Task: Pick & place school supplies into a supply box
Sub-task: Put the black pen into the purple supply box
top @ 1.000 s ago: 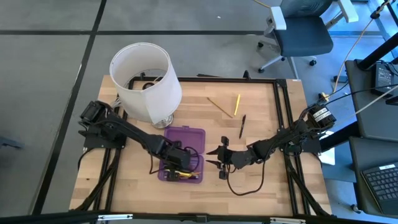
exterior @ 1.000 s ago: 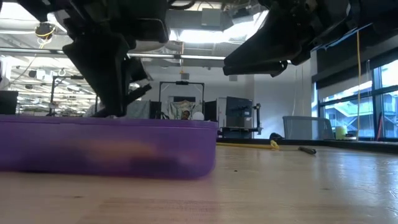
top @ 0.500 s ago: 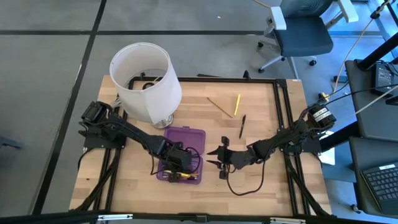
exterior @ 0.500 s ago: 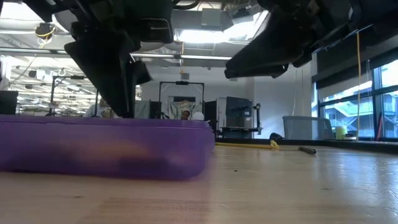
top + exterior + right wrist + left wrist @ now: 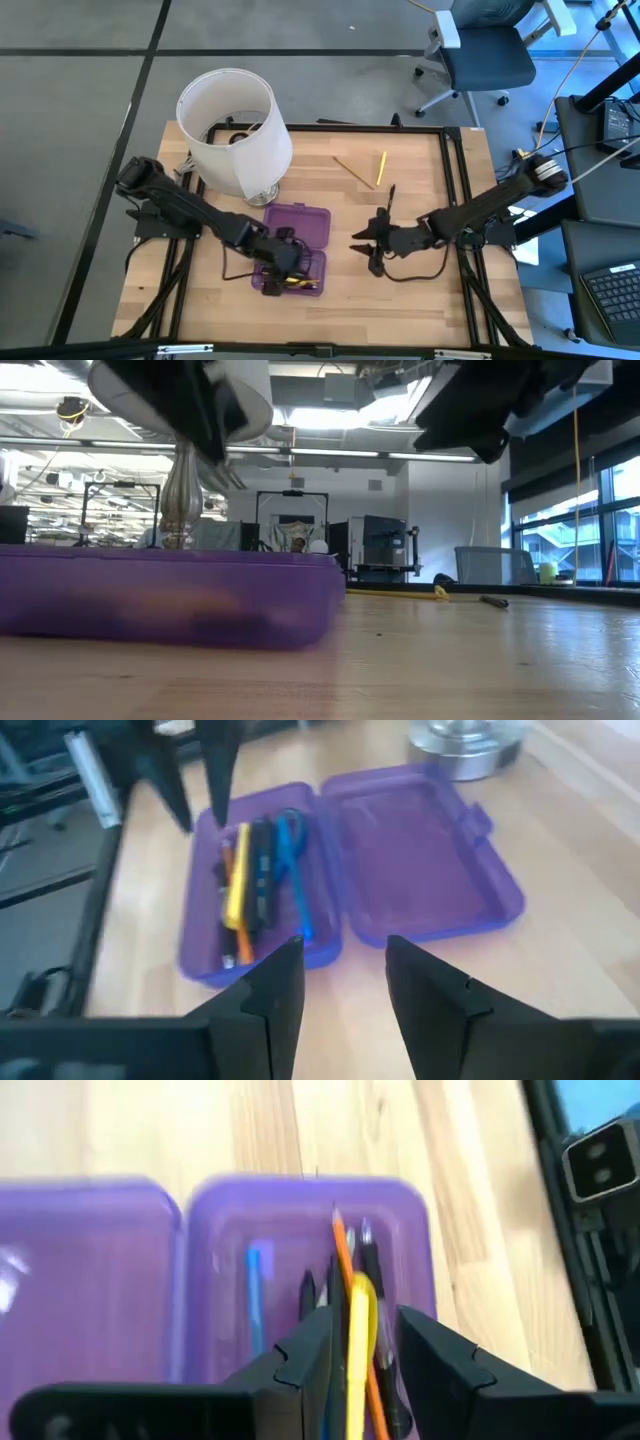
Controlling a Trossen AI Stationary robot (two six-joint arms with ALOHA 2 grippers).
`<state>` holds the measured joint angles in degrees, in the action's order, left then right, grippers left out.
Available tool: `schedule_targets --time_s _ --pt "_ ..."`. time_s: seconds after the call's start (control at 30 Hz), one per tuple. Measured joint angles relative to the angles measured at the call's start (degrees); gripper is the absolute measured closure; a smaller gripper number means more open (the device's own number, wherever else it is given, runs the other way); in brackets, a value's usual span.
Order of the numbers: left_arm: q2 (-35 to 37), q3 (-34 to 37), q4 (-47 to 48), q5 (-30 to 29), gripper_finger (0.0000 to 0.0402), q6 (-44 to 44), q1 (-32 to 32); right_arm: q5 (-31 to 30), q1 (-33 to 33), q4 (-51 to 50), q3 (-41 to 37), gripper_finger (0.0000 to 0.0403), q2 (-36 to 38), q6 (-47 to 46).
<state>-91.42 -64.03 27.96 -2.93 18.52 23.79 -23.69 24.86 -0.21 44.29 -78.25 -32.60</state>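
Left wrist view: yellow pencil point(image 5: 358, 1342) lies in the supply box point(image 5: 300, 1190) (purple) between the parted left jaws

Blurred supplies behind the supply box point(image 5: 170, 595) wall in the low view, both arms cropped at the top edge.

Grey floor point(image 5: 80, 90), blue office chair point(image 5: 480, 55), ceiling lights point(image 5: 340, 415), windows point(image 5: 575, 540).

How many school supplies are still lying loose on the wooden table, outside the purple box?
3: a wooden pencil, a yellow pencil and a dark pen, all at the table's far side, past the right gripper. Others may be hidden behind the white lampshade.
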Motion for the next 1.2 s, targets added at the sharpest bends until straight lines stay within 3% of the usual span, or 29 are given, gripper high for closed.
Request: schedule_targets --time_s 0.1,0.2,0.37,0.53,0.77,0.97,1.2 --pt "2.02 -0.02 -1.35 -5.37 0.03 -4.11 2.87 1.39 0.01 -0.34 0.0 0.0257 0.9 2.89" --pt "3.24 -0.02 -4.22 -9.87 0.0298 -5.96 5.5 0.31 -0.21 -2.15 0.0 0.0257 1.24 -0.73" --pt "5.01 0.59 -5.25 -7.47 0.0299 -4.94 6.27 -3.2 -4.25 -13.15 0.02 0.0257 1.32 -13.4" --pt "9.29 6.33 -8.72 -7.93 0.0303 -2.14 6.12 -3.16 -9.98 -29.14 0.0 0.0257 1.32 -25.54" --pt "19.23 20.73 -29.57 -9.19 0.0304 -1.44 6.12 1.26 -15.82 -38.9 0.02 0.0257 1.32 -34.15" --pt "22.34 30.29 -47.3 -10.59 0.0303 -5.14 6.1 0.99 -19.48 -42.81 0.01 0.0257 1.32 -39.5" --pt "22.34 32.64 -49.53 -10.57 0.0304 -5.65 6.1 0.93 -21.03 -42.51 -0.52 0.0257 -0.4 -42.36"
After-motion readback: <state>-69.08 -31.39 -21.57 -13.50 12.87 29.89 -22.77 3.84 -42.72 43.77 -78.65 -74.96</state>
